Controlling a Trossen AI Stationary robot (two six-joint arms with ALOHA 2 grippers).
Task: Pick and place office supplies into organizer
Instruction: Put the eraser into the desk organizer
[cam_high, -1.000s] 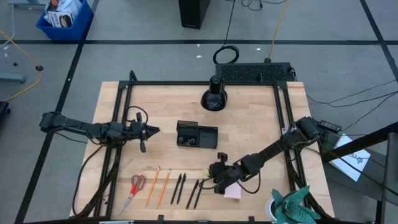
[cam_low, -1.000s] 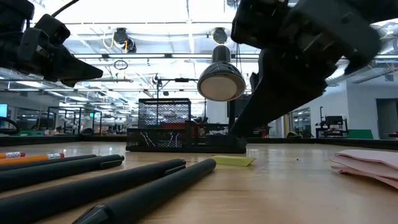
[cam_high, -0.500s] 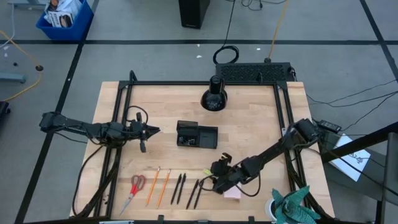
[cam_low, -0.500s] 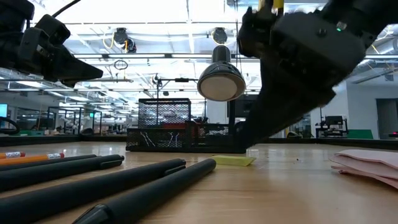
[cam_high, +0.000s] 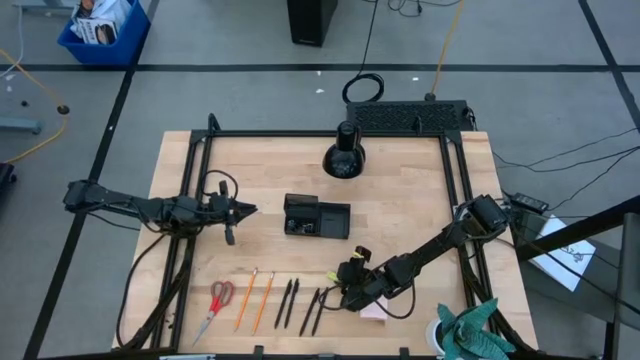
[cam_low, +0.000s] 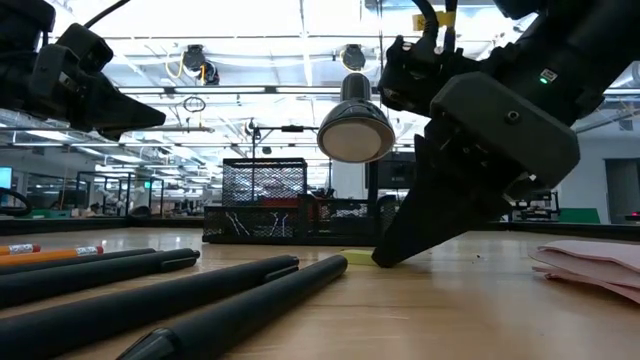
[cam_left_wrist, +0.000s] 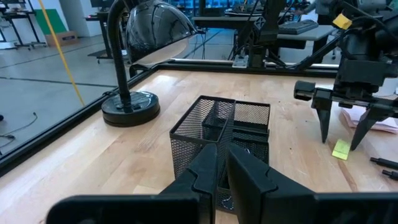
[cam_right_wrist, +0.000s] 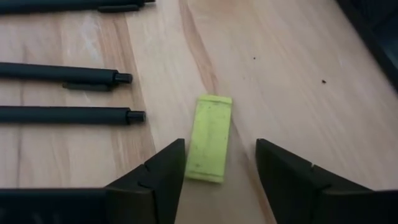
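Beside the black pens, a yellow-green bit lies.

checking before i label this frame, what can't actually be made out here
- Organizer contents: too small in the high view; in the left wrist view its mesh and the left gripper block them.
- Yellow-green piece: its side edge lines up in view with a finger of the open right gripper, so contact is unclear.
- Pink sticky-note pad: cut off by the low view's edge, partly under the right arm from above.
- Scissors: blades too small to tell open or closed.
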